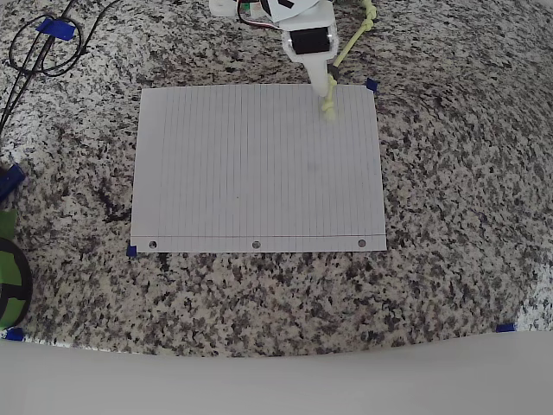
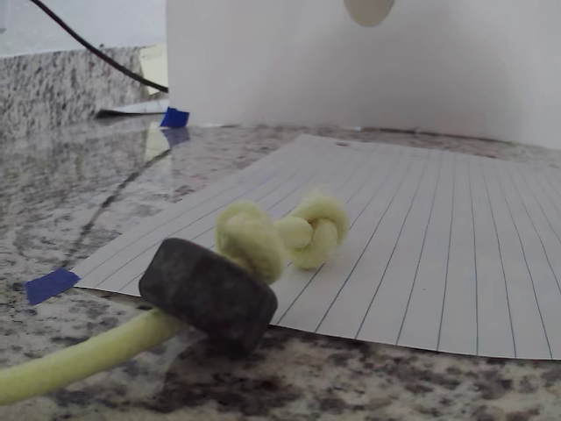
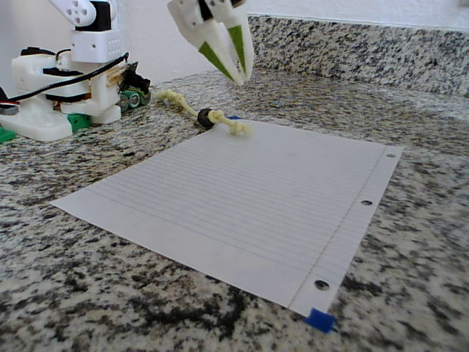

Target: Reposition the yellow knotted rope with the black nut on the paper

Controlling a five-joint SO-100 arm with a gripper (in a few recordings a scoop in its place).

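Observation:
The paper (image 1: 259, 173) lies flat on the granite counter, its punched holes along the near edge in the overhead view. The yellow knotted rope (image 1: 350, 43) runs from the arm's base down to the paper's far right corner. Its knotted end (image 2: 311, 230) rests on the sheet. The black nut (image 2: 209, 294) is threaded on the rope and sits at the paper's edge (image 3: 205, 121), mostly on the granite. My gripper (image 3: 242, 75) hangs just above the nut and knot (image 1: 322, 85), fingers together, holding nothing.
The arm's white base (image 3: 66, 88) stands behind the paper's far corner. Black cables (image 1: 43, 43) loop at the overhead view's top left. Blue tape marks (image 1: 371, 85) sit at the paper's corners. A green and black object (image 1: 9, 277) lies at the left edge.

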